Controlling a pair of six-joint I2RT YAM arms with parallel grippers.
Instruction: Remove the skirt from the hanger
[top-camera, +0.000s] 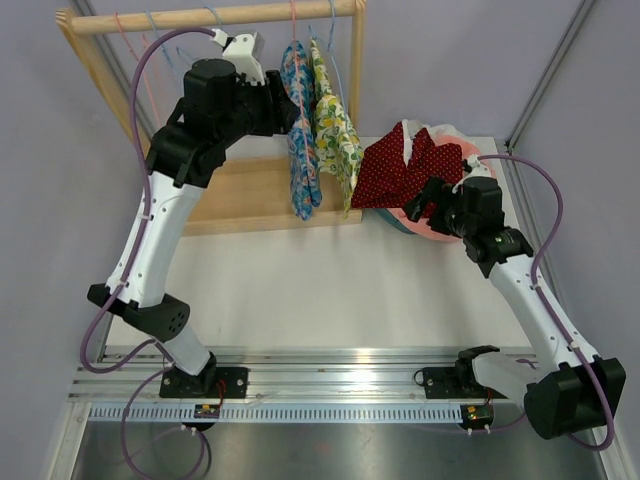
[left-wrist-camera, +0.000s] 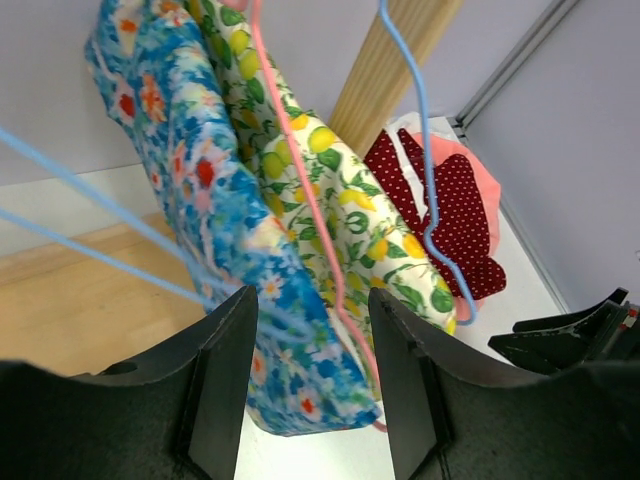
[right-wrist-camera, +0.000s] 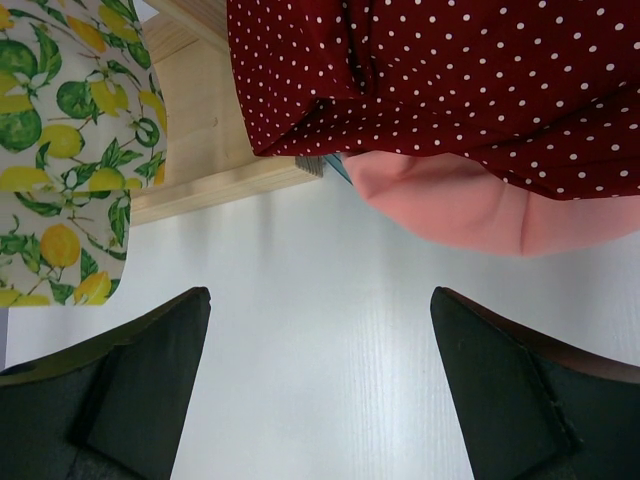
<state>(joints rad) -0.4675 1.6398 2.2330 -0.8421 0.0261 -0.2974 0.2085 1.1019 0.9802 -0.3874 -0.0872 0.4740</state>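
Two skirts hang from the wooden rack (top-camera: 210, 16): a blue floral skirt (top-camera: 302, 150) and a lemon-print skirt (top-camera: 335, 135). My left gripper (top-camera: 275, 85) is up by their hangers, open. In the left wrist view the blue floral skirt (left-wrist-camera: 190, 180) and a pale blue hanger wire (left-wrist-camera: 100, 210) lie just beyond the open left gripper (left-wrist-camera: 312, 300), with nothing pinched. A pink hanger (left-wrist-camera: 300, 180) runs between the two skirts. A red polka-dot skirt (top-camera: 400, 170) lies on the table at the right. My right gripper (top-camera: 425, 198) hovers open beside it, empty (right-wrist-camera: 320, 295).
A blue hanger (left-wrist-camera: 425, 150) holds the lemon skirt (left-wrist-camera: 340, 200). Pink cloth (right-wrist-camera: 450, 200) lies under the red skirt (right-wrist-camera: 450, 80). The rack's wooden base (top-camera: 250, 195) and right post (left-wrist-camera: 390, 70) stand close by. Metal frame posts (top-camera: 545, 80) border the table.
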